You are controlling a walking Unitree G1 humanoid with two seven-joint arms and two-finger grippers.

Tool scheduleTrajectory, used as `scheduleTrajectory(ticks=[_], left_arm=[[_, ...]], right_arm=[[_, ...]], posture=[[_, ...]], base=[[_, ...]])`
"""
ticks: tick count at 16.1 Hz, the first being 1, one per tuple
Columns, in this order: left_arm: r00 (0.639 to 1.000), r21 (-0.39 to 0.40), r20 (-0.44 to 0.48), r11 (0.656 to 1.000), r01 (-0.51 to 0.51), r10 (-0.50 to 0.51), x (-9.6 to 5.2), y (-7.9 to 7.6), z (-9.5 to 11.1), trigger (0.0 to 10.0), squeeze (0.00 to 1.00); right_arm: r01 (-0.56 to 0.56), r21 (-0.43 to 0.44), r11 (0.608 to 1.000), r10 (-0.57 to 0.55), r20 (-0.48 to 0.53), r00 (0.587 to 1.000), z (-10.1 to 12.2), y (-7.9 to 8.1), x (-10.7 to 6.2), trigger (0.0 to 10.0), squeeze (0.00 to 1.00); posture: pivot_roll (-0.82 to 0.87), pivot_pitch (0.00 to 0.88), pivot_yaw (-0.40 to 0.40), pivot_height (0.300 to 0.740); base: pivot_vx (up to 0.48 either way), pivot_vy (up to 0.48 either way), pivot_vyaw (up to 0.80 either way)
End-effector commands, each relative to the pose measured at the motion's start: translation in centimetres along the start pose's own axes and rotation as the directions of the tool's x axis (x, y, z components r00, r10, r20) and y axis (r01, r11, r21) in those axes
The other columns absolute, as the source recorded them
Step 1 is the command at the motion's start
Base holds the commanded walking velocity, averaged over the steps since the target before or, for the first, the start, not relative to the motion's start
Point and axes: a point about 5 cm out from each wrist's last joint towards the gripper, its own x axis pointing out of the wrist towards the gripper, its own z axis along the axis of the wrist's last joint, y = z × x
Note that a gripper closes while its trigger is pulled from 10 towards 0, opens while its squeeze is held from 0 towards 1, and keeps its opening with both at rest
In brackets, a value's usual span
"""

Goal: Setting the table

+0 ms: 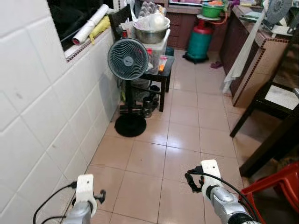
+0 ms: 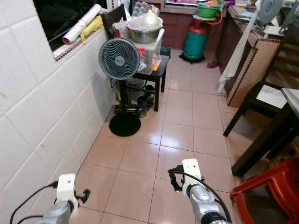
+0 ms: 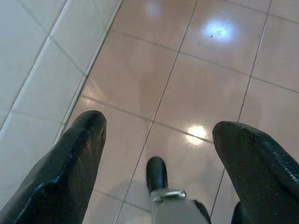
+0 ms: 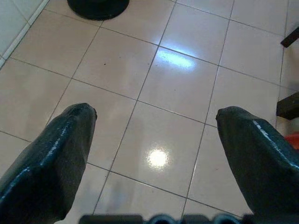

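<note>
The robot stands in a narrow tiled kitchen passage, looking down its length. Both arms hang low over the pink floor tiles (image 1: 187, 135). The left pincer (image 3: 156, 140) has its fingers (image 3: 70, 163) spread wide apart over bare floor close to the white tiled wall (image 1: 42, 116), holding nothing. The right pincer (image 4: 154, 135) is likewise spread and empty above the tiles, with the round black base of the fan (image 4: 98, 7) ahead of it.

The grey standing fan (image 1: 128, 59) stands by the wall, in front of a small dark side table (image 1: 163, 74). On that table sits a clear plastic box with a large steel bowl (image 1: 151, 32) on top. Farther down the passage is a green gas cylinder (image 1: 200, 41). To the right run a counter (image 1: 261, 51) with a white cloth (image 1: 240, 60) hanging over its edge, a dark wooden chair (image 1: 266, 100), and a red plastic stool (image 1: 280, 186) close to the right arm
</note>
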Motion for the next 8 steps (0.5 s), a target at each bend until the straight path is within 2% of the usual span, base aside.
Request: scheduleTrajectory(ticks=[1,5,8], left_arm=[[1.000,-0.007,-0.001,1.000,0.004,-0.004,0.02,-0.03,0.08,10.0,0.00],[0.999,0.015,0.015,0.999,0.040,-0.040,0.04,-0.11,0.36,10.0,0.00],[0.998,0.018,0.020,0.998,0.054,-0.054,0.08,-0.19,0.57,10.0,0.00]], right_arm=[[0.008,0.012,1.000,-0.008,-0.007,1.000,-0.11,-0.18,-0.04,10.0,0.00],[0.022,0.043,0.999,-0.022,0.000,1.000,-0.08,-0.34,-0.07,10.0,0.00],[0.026,0.045,0.999,-0.026,0.005,1.000,0.02,-0.42,-0.06,10.0,0.00]], posture=[[-0.08,0.000,-0.051,0.740],[-0.08,0.000,-0.035,0.740],[-0.09,0.000,-0.024,0.740]], base=[[0.000,0.000,0.00],[0.000,0.000,0.00],[0.305,0.000,0.00]])
